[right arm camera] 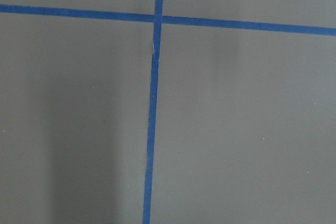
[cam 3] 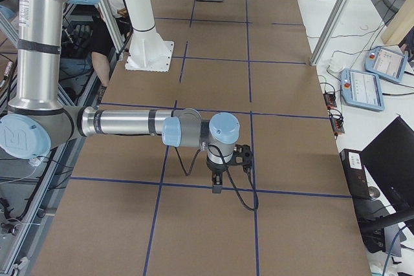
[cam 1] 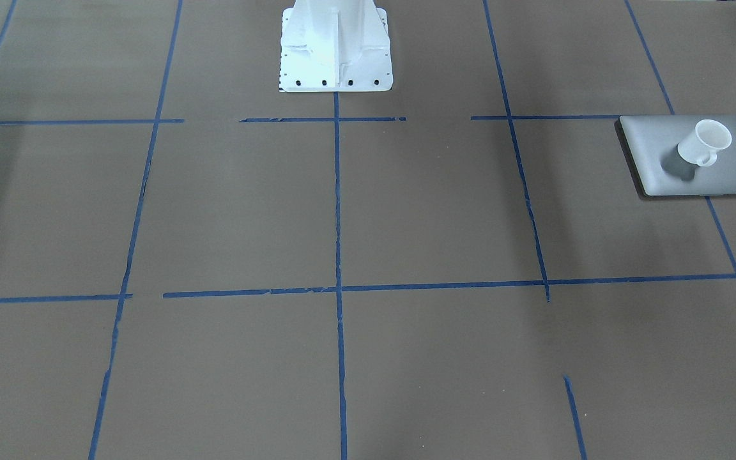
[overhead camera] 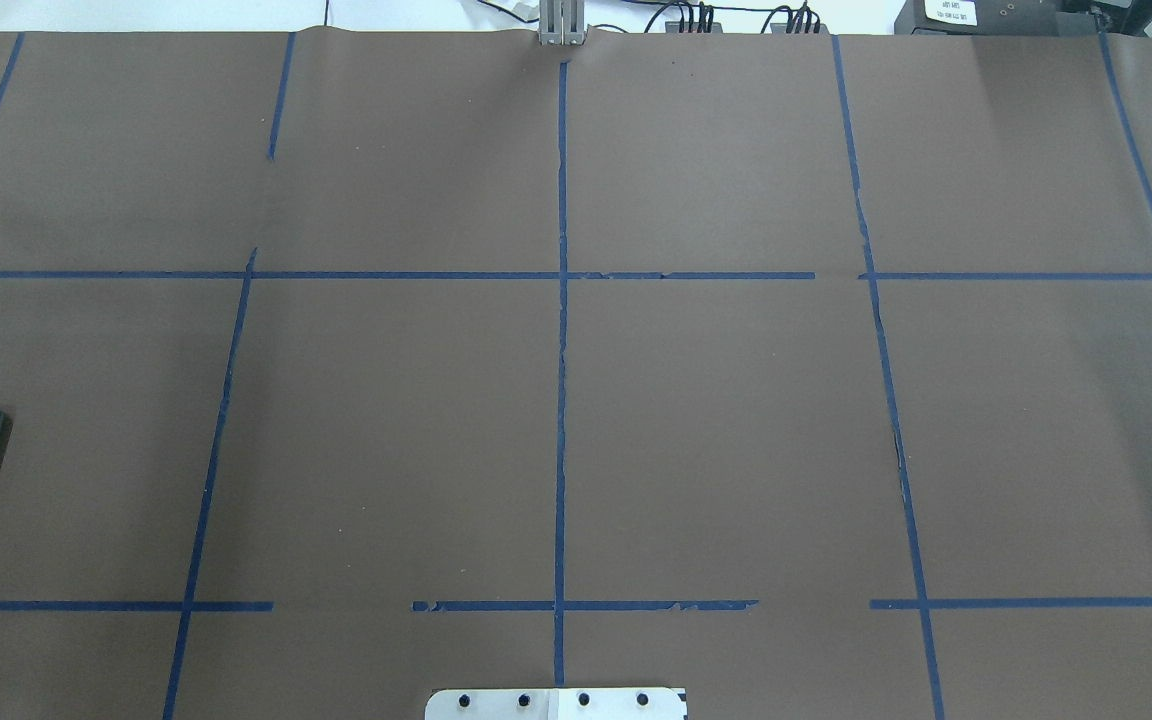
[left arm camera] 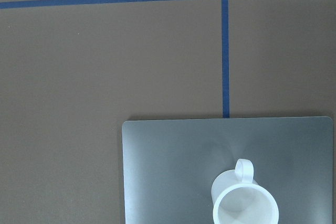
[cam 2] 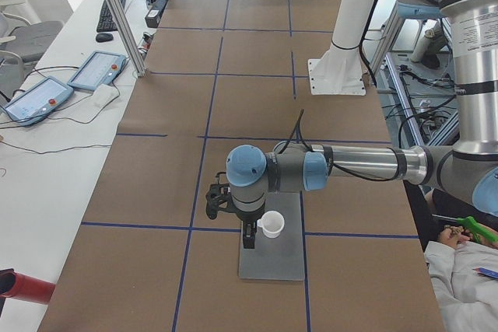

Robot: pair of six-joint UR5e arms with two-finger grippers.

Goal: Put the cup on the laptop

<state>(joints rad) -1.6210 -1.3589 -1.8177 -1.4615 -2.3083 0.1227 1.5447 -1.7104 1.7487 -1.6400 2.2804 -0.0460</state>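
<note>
**A:** Where was the cup (cam 1: 705, 142) when you looked?

**B:** On the laptop (cam 1: 726, 172), standing upright on the closed lid, well in from every edge. The laptop lay flat at the end of the table (cam 1: 406, 211) on the robot's left.

**A:** And the left gripper (cam 2: 247, 237)? Was it wrapped around the cup?

**B:** It didn't look so. From the front, the cup stood alone with nothing touching it, only a shadow on the lid beside it. From the table's end, the gripper pointed straight down and lined up just beside the cup, with the arm stretched out level above the laptop. The wrist camera looked down on the cup's open rim and handle from above.

**A:** Were its fingers spread or pinched together?

**B:** I couldn't tell. It showed only from the side, as a dark tip, and the jaws were not clear enough to judge.

**A:** What about the right gripper (cam 3: 217, 185)?

**B:** It was far from the laptop, toward the other end of the table. It pointed down over brown paper near a crossing of blue tape (right arm camera: 153, 103). Its wrist camera saw only paper and tape. I couldn't tell whether those fingers were apart or together either, as only the side view caught them.
</note>
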